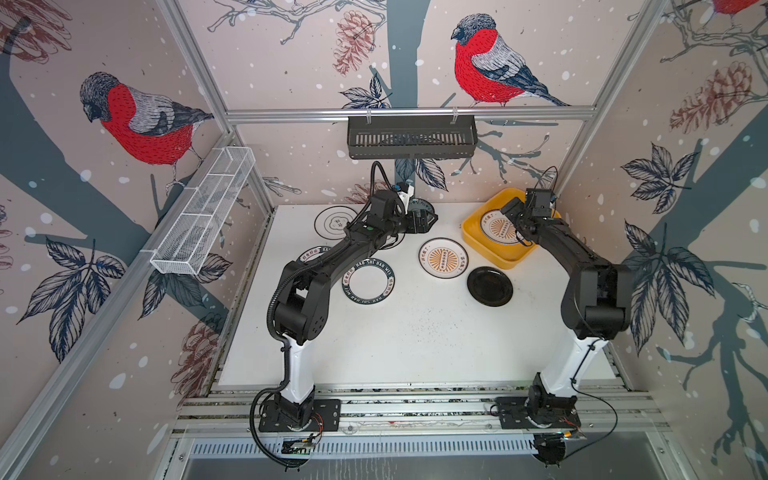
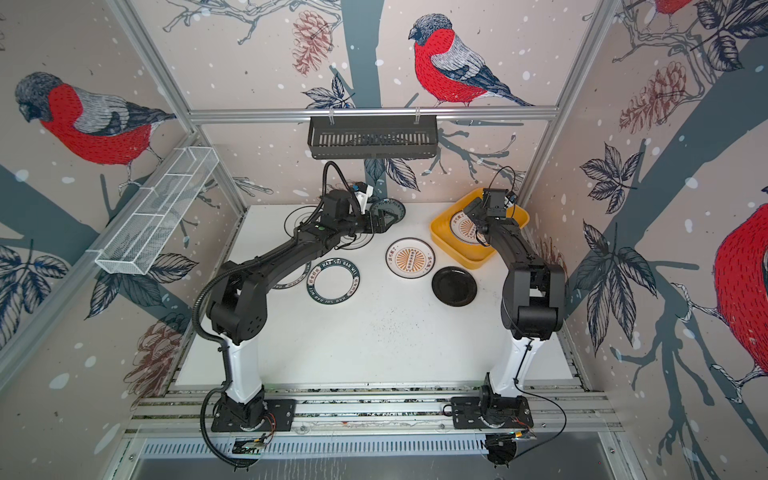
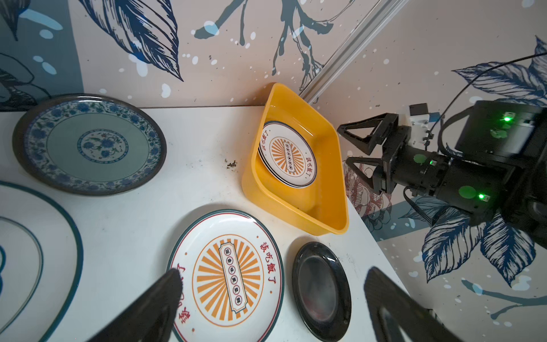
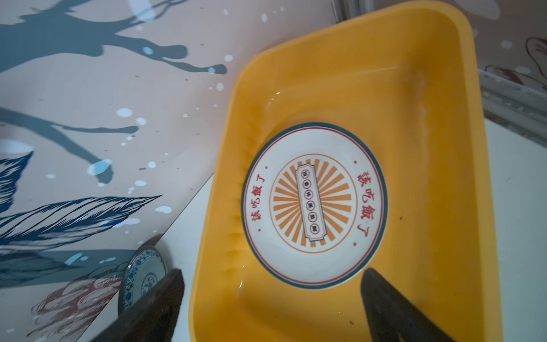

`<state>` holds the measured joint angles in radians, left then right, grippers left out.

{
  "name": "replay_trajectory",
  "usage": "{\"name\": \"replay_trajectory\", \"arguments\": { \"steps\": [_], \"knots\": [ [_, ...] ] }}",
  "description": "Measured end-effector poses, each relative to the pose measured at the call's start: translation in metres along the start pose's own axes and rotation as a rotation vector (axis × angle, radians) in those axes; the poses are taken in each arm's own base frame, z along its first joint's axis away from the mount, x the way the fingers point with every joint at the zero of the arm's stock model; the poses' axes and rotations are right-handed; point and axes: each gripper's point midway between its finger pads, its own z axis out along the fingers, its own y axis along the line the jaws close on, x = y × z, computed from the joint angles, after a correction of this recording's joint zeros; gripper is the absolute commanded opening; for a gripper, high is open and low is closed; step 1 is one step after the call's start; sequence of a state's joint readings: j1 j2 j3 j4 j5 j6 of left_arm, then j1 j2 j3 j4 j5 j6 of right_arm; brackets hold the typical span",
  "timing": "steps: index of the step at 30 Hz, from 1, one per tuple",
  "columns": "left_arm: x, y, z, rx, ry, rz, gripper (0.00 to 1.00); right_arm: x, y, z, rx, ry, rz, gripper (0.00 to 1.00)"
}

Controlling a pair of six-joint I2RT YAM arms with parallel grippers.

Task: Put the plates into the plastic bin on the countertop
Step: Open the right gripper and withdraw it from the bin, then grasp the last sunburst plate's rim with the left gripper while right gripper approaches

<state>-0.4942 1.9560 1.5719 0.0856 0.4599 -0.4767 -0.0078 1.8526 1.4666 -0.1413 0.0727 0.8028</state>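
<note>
The yellow bin (image 4: 429, 118) holds a sunburst plate (image 4: 313, 204); second sunburst plate (image 1: 443, 258) and black plate (image 1: 489, 286) lie beside it on the countertop (image 1: 415, 332).

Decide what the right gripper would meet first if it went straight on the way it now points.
Most likely the round white plate with the orange sunburst lying in the yellow-orange plastic bin; the open right gripper points down at it, though depth is unclear.

You get bright, even light with soft shadows on the bench (image 1: 415, 332); both top views bow at the edges, and the right claw (image 4: 272, 272) looks blurred.
</note>
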Motion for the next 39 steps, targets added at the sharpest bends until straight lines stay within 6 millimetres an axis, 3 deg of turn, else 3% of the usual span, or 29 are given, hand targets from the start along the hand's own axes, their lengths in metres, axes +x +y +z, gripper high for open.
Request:
{"name": "replay_trajectory", "arguments": {
  "steps": [4, 9, 13, 19, 24, 39],
  "knots": [
    [0.014, 0.007, -0.020, -0.055, -0.005, -0.050, 0.97, 0.003, 0.026, -0.036, -0.084, -0.039, -0.067, 1.00],
    [0.032, 0.020, -0.032, -0.114, 0.014, -0.118, 0.96, 0.030, 0.059, -0.080, -0.216, -0.036, -0.162, 1.00],
    [0.053, 0.029, -0.032, -0.137, 0.070, -0.190, 0.94, 0.055, 0.060, -0.105, -0.292, -0.010, -0.203, 1.00],
    [0.080, 0.047, -0.016, -0.118, 0.161, -0.335, 0.89, 0.095, 0.053, -0.134, -0.394, 0.072, -0.220, 0.99],
    [0.091, 0.064, 0.003, -0.129, 0.210, -0.406, 0.83, 0.112, 0.042, -0.141, -0.417, 0.109, -0.197, 1.00],
    [0.124, 0.101, 0.055, -0.155, 0.347, -0.463, 0.70, 0.107, 0.042, -0.144, -0.409, 0.095, -0.164, 1.00]
  ]
}}
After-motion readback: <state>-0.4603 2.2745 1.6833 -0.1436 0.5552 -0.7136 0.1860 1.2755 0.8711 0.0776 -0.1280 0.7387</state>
